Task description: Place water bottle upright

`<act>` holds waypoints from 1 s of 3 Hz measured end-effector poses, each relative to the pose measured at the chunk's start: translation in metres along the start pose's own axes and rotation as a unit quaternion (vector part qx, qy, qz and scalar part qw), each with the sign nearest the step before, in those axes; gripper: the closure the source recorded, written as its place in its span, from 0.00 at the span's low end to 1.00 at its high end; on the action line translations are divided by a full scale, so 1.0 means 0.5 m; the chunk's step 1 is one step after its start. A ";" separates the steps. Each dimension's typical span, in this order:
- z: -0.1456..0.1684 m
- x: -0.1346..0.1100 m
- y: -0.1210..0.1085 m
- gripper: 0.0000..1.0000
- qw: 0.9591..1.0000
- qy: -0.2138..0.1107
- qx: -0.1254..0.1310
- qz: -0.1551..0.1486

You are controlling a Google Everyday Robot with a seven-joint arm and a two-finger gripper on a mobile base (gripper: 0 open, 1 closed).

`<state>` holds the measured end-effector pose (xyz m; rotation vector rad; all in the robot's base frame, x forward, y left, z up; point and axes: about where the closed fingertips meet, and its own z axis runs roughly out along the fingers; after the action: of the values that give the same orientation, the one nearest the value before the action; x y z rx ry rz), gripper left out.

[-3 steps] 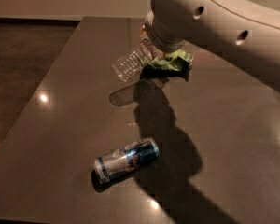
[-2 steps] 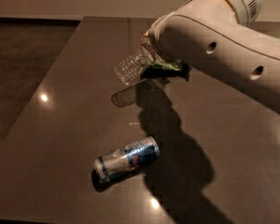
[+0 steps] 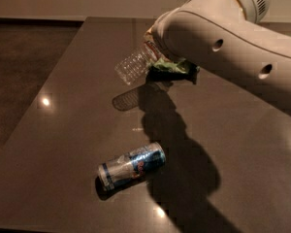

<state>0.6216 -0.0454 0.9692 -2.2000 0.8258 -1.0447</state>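
The water bottle [image 3: 134, 66] is a clear ribbed plastic bottle. It hangs tilted above the dark table [image 3: 77, 130], base pointing down-left, with its shadow on the tabletop below. Its cap end is hidden at my gripper [image 3: 153, 41], which is shut on the bottle's upper part and is mostly covered by my white arm [image 3: 233, 52].
A blue-and-silver drink can [image 3: 132, 165] lies on its side near the front of the table. A green and dark packet [image 3: 170, 68] lies just to the right of the bottle, partly under my arm. The table's left edge borders a dark floor [image 3: 24, 72].
My arm has swung so that its forearm now covers more of the green packet. The bottle has stayed tilted in nearly the same place above the table. The can has not moved.
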 end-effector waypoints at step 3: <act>-0.023 -0.056 -0.085 1.00 0.988 -0.053 0.140 -0.039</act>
<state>0.6102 0.0002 0.9920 -2.0420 0.5145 -1.0042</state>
